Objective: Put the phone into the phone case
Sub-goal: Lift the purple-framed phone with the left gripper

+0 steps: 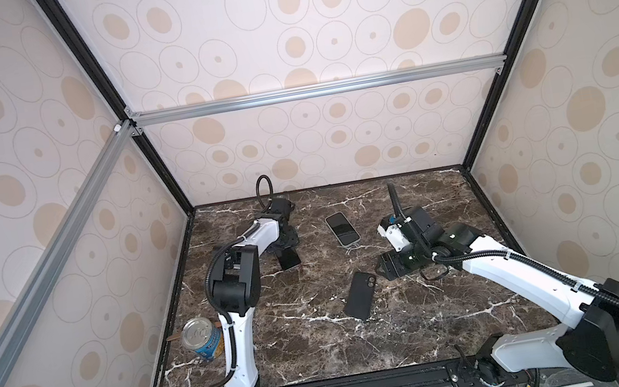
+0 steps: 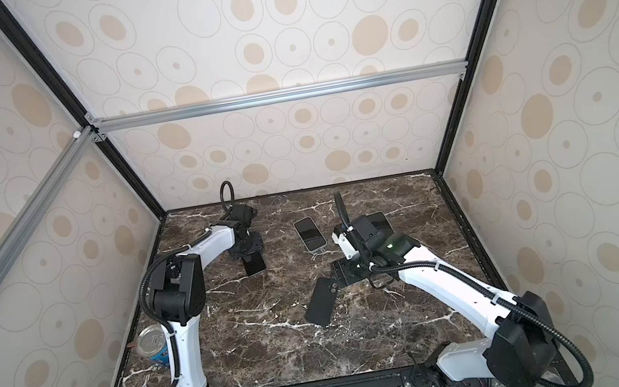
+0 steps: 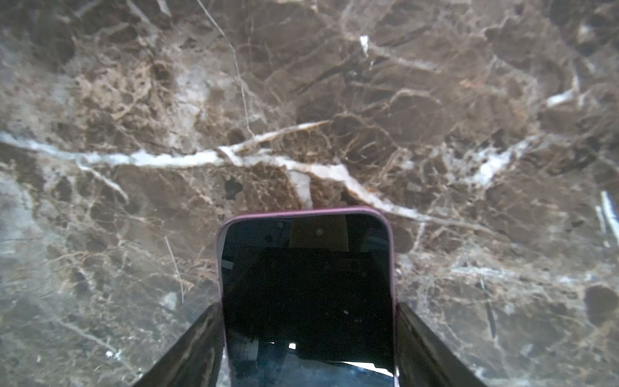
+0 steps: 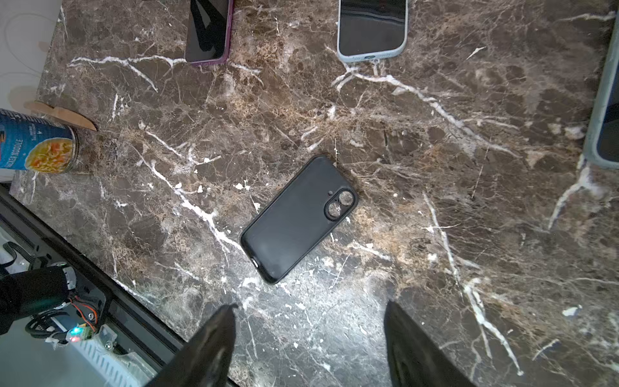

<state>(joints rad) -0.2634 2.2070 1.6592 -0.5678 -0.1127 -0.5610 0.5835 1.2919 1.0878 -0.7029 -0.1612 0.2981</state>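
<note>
A phone [image 3: 306, 268] with a dark screen and a purple rim lies at the back left of the marble table [image 1: 316, 353]. My left gripper [image 3: 308, 305] is shut on it, one finger against each long side. In both top views only the phone's near end [image 1: 289, 260] [image 2: 255, 265] shows past the gripper [image 1: 285, 249]. The empty black phone case [image 1: 359, 295] [image 4: 298, 217] lies flat mid-table, its camera cut-out toward the right arm. My right gripper [image 4: 310, 306] [image 1: 385, 269] hovers open just beside that end, with nothing between its fingers.
A second phone in a pale case [image 1: 342, 229] lies at the back centre. A grey-cased device [image 4: 603, 117] lies under the right arm. A blue soup can [image 1: 201, 340] and a wooden piece [image 4: 63, 114] sit at the table's left edge.
</note>
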